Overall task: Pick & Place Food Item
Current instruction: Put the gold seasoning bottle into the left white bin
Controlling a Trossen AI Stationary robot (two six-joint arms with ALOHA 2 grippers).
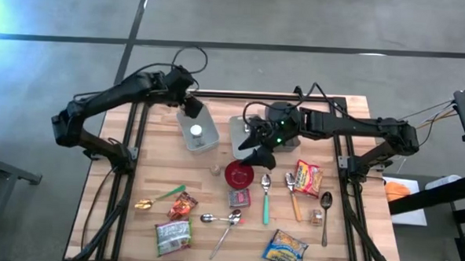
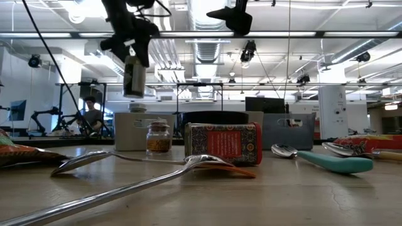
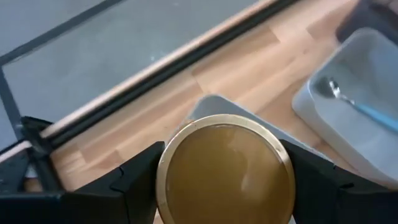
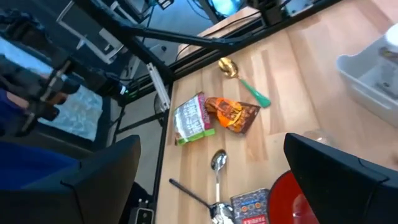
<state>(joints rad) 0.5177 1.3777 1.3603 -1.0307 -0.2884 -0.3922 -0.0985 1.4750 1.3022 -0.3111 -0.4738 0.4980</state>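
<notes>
1. My left hand (image 3: 224,186) is clamped on a small jar with a gold lid (image 3: 225,167), one finger pressed against each side. It hangs in the air over the grey bin (image 1: 198,131) at the back left of the desk (image 1: 160,171).
2. In the low view the jar (image 2: 134,76) sits well clear of the desk top, so as I judge it the carry is done and the drop-off is what remains.
3. To place it well, I would centre the jar over the bin's opening, not its rim, then lower it until the base is inside before letting go.
4. I would spread the fingers slowly and lift straight up, so the jar does not tip or roll.
5. My right hand (image 1: 255,147) waits with its fingers spread wide and holding nothing, above the red bowl (image 1: 239,175) near mid-desk. I leave it parked there.
</notes>
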